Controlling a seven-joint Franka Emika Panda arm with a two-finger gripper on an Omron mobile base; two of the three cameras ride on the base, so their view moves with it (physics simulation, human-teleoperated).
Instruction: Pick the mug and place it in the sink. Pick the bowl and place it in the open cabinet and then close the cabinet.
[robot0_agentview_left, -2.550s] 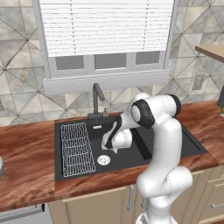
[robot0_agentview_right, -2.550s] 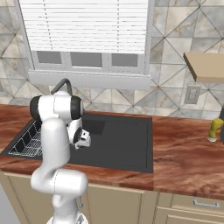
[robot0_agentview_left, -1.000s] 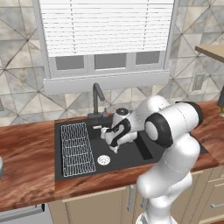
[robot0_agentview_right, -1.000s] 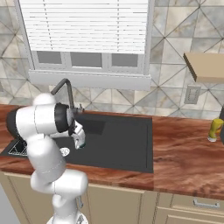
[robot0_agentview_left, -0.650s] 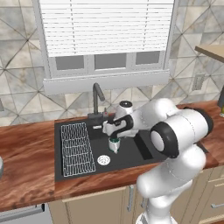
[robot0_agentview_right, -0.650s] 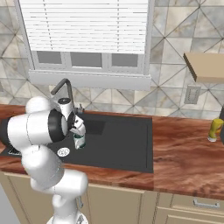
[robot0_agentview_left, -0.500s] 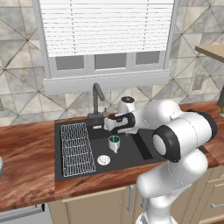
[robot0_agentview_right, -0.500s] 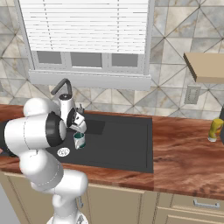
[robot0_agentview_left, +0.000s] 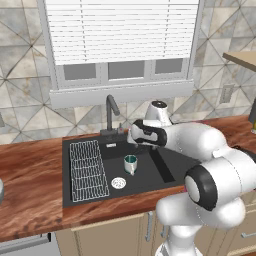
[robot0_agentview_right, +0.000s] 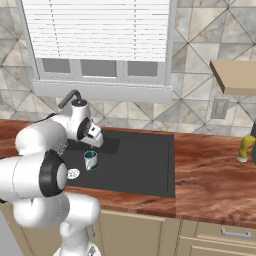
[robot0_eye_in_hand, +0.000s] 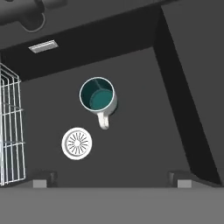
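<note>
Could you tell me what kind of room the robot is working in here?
A rendered home kitchen, most likely: a black sink with a gooseneck faucet is set into a wooden counter, a mug stands in the basin, and a blinded window is above it.

Kitchen wall and counter around the work area

A window (robot0_agentview_left: 122, 45) with closed white blinds sits above the reddish wood counter (robot0_agentview_left: 30, 170); grey patterned tiles (robot0_agentview_right: 192, 30) cover the wall, a yellow bottle (robot0_agentview_right: 245, 148) stands far right near an outlet (robot0_agentview_right: 219, 108).

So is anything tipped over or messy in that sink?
No, nothing stands out. The mug stands upright on the floor of the sink, beside the drain, with nothing spilled around it.
</note>
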